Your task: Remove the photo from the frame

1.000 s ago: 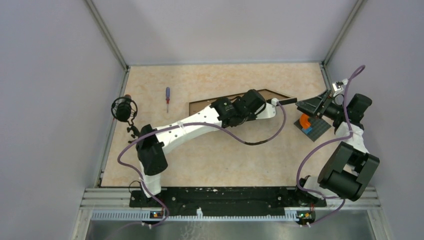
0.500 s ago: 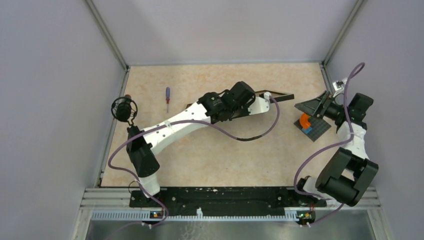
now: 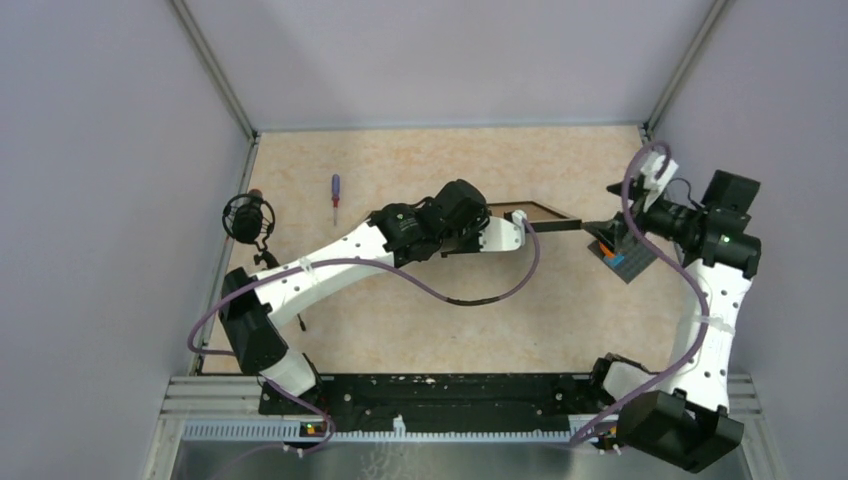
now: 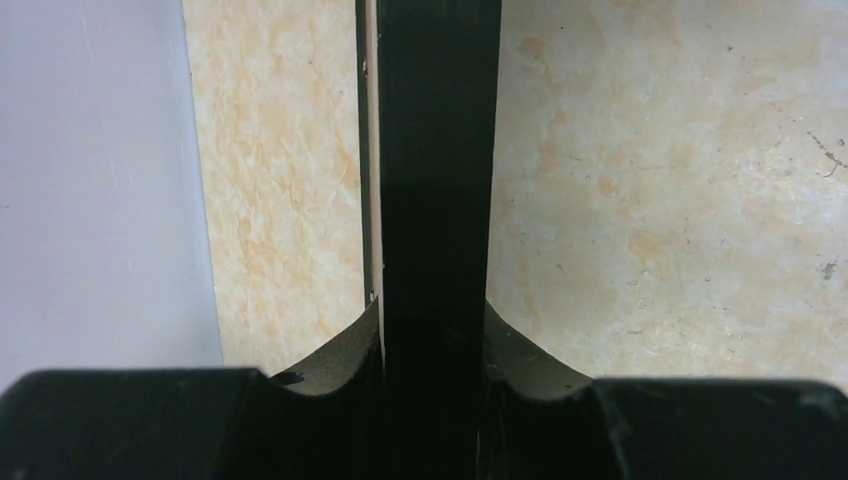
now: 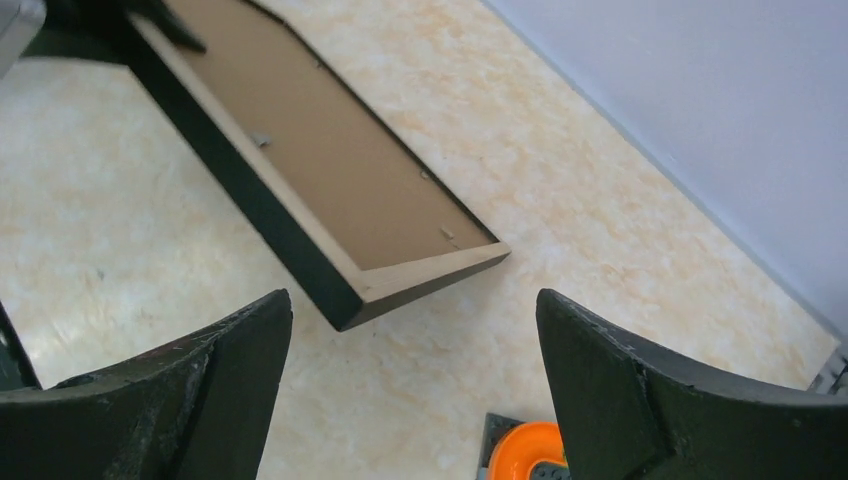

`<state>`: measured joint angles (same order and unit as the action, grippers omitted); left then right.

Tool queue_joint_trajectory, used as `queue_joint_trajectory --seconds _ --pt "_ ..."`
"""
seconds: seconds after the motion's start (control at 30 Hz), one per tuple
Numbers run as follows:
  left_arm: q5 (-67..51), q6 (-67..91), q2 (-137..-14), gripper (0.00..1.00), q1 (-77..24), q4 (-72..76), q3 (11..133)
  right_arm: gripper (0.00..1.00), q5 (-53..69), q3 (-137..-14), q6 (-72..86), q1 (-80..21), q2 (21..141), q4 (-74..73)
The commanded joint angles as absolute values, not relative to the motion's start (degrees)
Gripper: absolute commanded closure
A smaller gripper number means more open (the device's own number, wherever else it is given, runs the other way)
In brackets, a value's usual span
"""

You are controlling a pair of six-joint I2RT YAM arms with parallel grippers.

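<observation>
Black frame (image 4: 436,180) edge sits clamped in the left fingers (image 4: 335,352), the frame tilted over the surface (image 4: 650,200). The right fingers (image 5: 190,385) gape wide beside its far corner. No photo shows, only the brown back. Gripped by one edge, the frame may twist and slip.

Left pincer (image 4: 432,345) tight, right pincer (image 5: 412,300) wide.
</observation>
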<state>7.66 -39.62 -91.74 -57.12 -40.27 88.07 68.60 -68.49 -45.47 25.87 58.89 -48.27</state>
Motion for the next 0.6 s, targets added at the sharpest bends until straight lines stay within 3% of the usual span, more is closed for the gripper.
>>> queue_joint_trajectory --seconds 0.0,0.27,0.57 --pt "1.84 -37.62 -87.61 1.00 -57.03 -34.33 87.87 0.11 62.18 -63.90 -62.38 17.45 52.18 -51.03" --pt "0.27 -38.04 -86.27 1.00 -57.03 -34.63 86.40 0.13 43.79 -58.40 -62.64 -1.90 47.52 -42.25" --pt "-3.86 -37.86 -84.87 1.00 -57.04 -34.26 84.76 0.26 40.71 -57.03 -65.98 -4.52 48.95 -42.17"
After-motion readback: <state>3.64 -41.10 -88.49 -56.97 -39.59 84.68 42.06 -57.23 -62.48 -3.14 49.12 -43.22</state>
